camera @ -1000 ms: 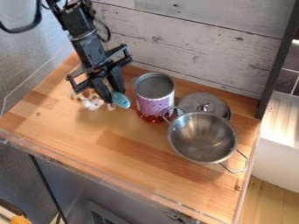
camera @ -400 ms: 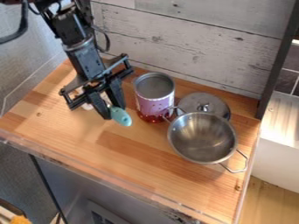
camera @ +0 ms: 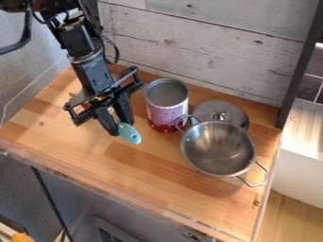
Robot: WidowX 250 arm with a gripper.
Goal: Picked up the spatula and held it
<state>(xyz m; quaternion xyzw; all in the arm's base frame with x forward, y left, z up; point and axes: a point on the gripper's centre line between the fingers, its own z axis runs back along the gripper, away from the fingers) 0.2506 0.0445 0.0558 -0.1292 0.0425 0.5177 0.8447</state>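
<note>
"Where is the spatula (camera: 130,134)?"

"Left of the purple and red can (camera: 168,106) and nearer the viewer. Its rounded blue-green end pokes out from the black gripper (camera: 123,127), above the wooden surface (camera: 157,184)."

"And the fingers (camera: 106,119)?"

"Drawn in, with the spatula pinched between them. The rest of it is hard to make out."

"So is the task finished?"

"Nearly, I judge. The grasp looks done, and the spatula seems lifted, though how clear it is of the surface I can't tell. What's left is keeping hold of it."

"Anything beside the can?"

"A round metal lid (camera: 231,112) to its right and an open pot (camera: 217,150), nearer the viewer. Neither seems needed."
</note>
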